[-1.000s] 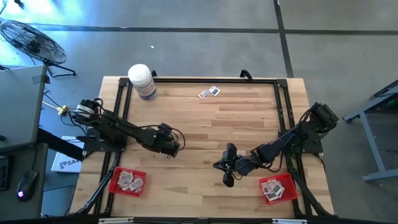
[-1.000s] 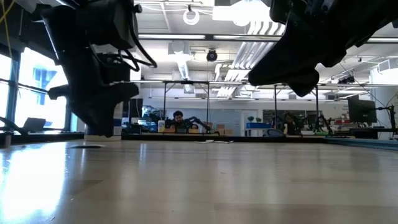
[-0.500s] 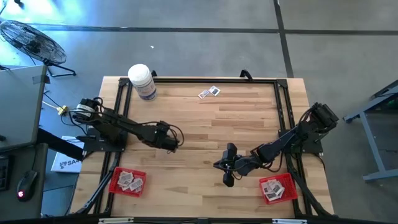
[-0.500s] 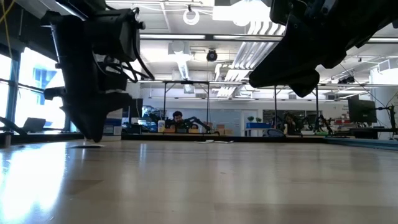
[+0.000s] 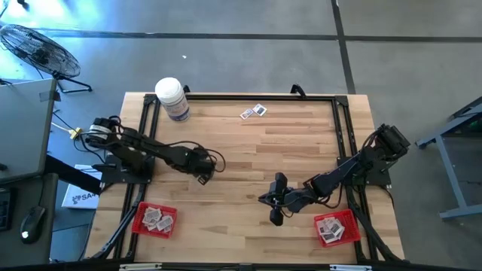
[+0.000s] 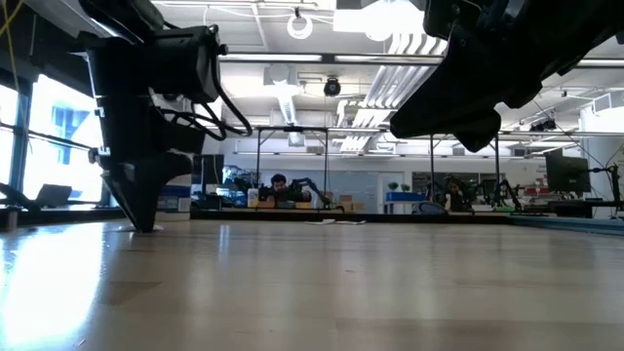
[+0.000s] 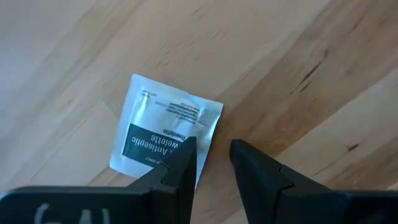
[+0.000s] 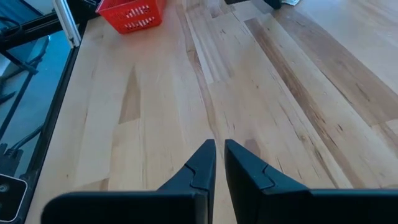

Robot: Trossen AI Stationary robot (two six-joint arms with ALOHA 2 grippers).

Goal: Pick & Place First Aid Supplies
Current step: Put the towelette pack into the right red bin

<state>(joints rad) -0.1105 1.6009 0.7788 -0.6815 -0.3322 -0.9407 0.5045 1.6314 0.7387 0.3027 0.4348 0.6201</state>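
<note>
While the left end effector [image 7: 210,163] hangs slightly open over it, the white packet [image 7: 166,129] lies flat on the tabletop [image 7: 298,56], dark "Antiseptic towelette" band showing.

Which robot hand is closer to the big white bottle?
The left one. The left gripper sits near the table's middle, a short way from the white bottle at the far left corner. The right gripper is farther off, toward the near right side.

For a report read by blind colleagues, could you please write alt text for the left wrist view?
A small white packet, printed "Antiseptic towelette" on a dark band, lies flat on the light wooden table. The left end effector is just above it, its two dark fingers slightly apart, with one fingertip over the packet's edge and the other over bare wood.
</note>
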